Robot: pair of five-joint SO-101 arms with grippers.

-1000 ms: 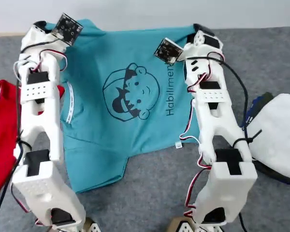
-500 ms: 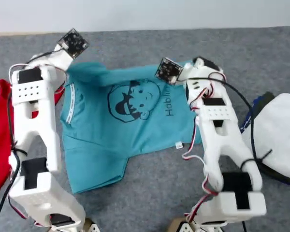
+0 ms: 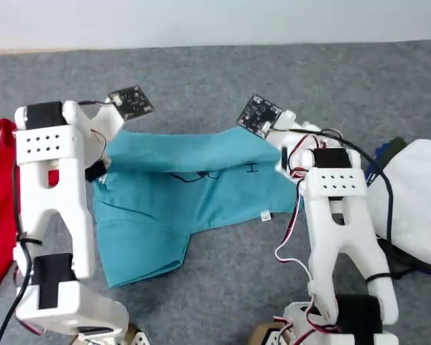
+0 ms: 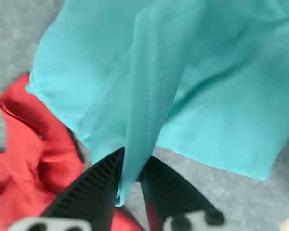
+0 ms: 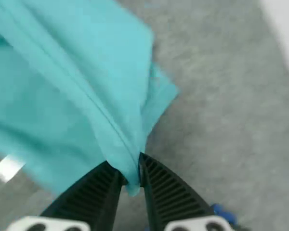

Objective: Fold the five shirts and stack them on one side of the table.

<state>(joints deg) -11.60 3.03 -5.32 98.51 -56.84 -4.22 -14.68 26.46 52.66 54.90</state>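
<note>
A teal shirt [image 3: 187,194] lies in the middle of the grey table, its far edge lifted and folded over toward the front. My left gripper [image 4: 130,168] is shut on the teal shirt [image 4: 149,86] at one lifted corner, at the left in the high view [image 3: 100,169]. My right gripper [image 5: 131,171] is shut on the other corner of the teal shirt [image 5: 62,86], at the right in the high view [image 3: 284,154]. A red shirt [image 3: 0,201] lies crumpled at the left edge, also seen as red cloth [image 4: 33,159] beside the teal one.
A white shirt [image 3: 409,194] is heaped at the right edge over a dark blue piece [image 3: 377,158]. Bare grey table [image 3: 223,287] spreads in front of the teal shirt and behind it [image 3: 201,79].
Both grippers have pulled the teal shirt's far edge up and toward the front. The printed front, flat a second ago, is now mostly folded under.
</note>
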